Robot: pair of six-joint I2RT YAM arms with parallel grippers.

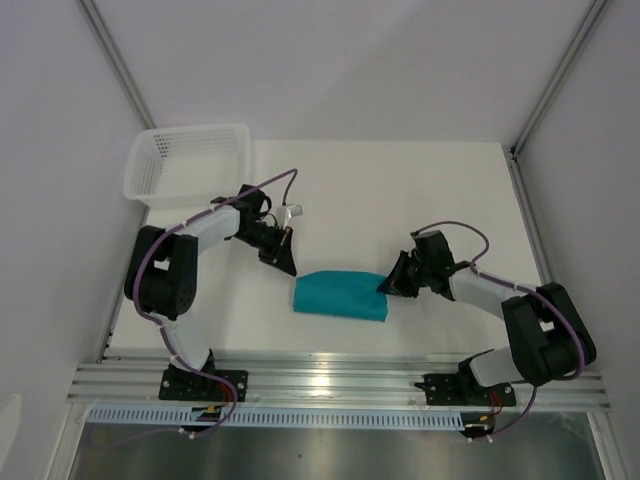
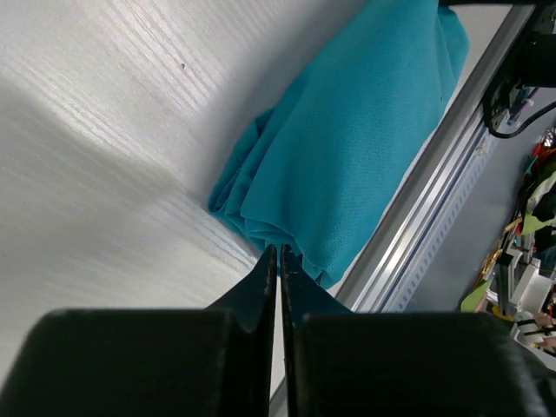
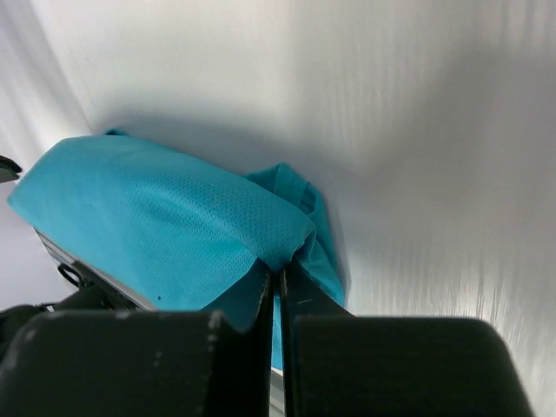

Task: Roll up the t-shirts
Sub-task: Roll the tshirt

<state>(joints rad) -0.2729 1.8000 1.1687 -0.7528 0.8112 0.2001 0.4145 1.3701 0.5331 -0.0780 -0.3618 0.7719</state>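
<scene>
Currently the t-shirt (image 1: 340, 295) lies as a folded, bunched teal bundle on the white table (image 1: 420, 190), between the two sets of fingers. On the left gripper (image 2: 278, 254) we see the jaws pressed together, only a hairline slit between them; the tips sit right at the near corner of the bundle, with cloth spreading away ahead and to the right of them; we cannot tell if any fabric is nipped. On the right gripper (image 3: 276, 276) the jaws are closed up tight as well; the tips meet the folded edge of the shirt, with teal cloth on both sides of the fingers and more ahead to the left; whether a layer is pinched we cannot tell. From above, each set of tips meets one end of the bundle; the white mesh basket (image 1: 190, 160) sits well behind the left fingers, apart from the shirt.
</scene>
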